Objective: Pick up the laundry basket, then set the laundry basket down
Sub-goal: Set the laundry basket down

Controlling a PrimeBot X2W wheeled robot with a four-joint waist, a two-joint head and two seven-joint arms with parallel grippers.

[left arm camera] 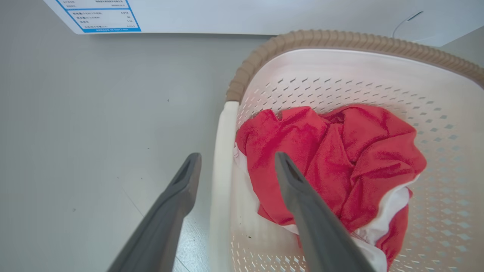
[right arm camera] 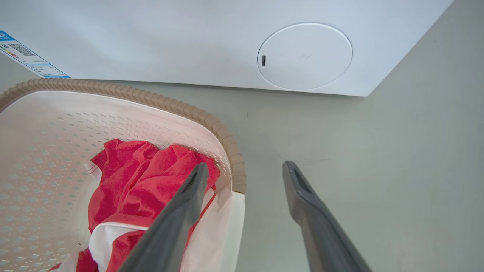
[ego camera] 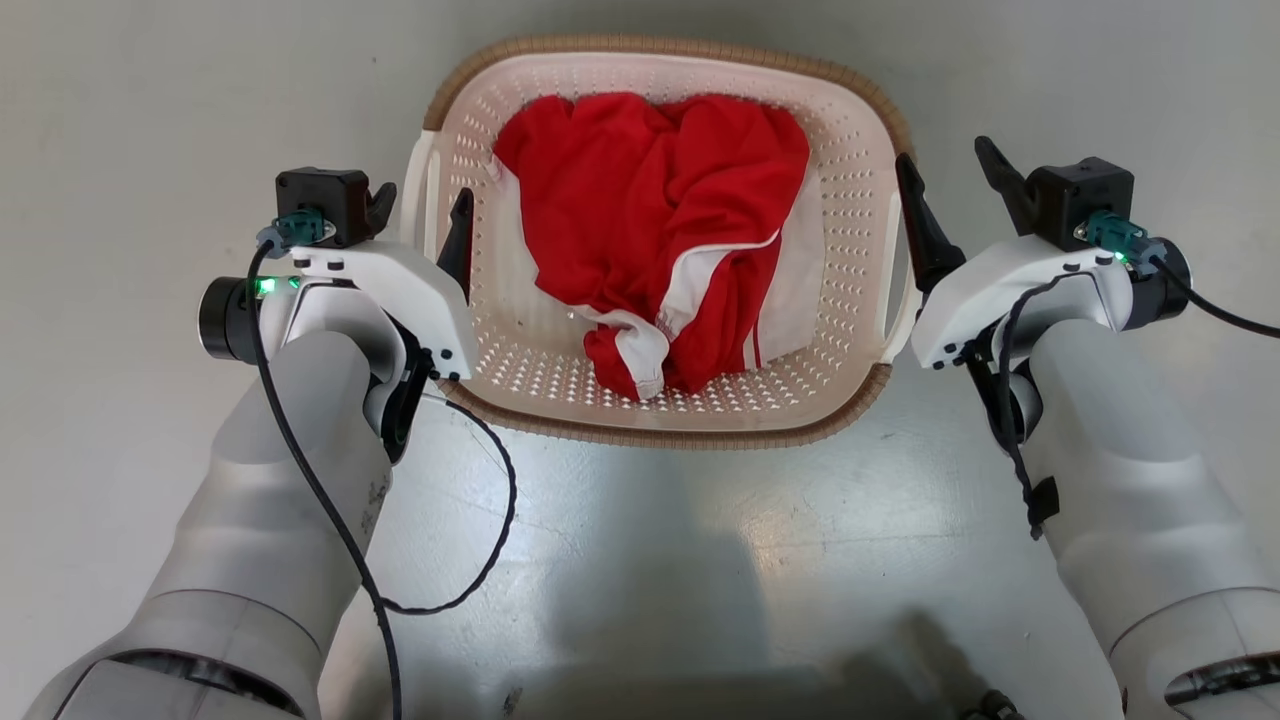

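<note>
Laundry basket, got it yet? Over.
Left gripper open astride left handle. Right gripper open astride right handle. Laundry basket on floor, red clothes inside. Nothing blocking.

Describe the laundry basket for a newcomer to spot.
In front of the white washing machine, the laundry basket is flanked by the left gripper and right gripper. Its brown woven-look rim, perforated cream walls and red garment inside set it apart.

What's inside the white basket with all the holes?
A crumpled red garment with white trim lies inside the laundry basket. Around it the holey bottom shows. Whatever might lie under the cloth is covered, so I cannot tell.
</note>
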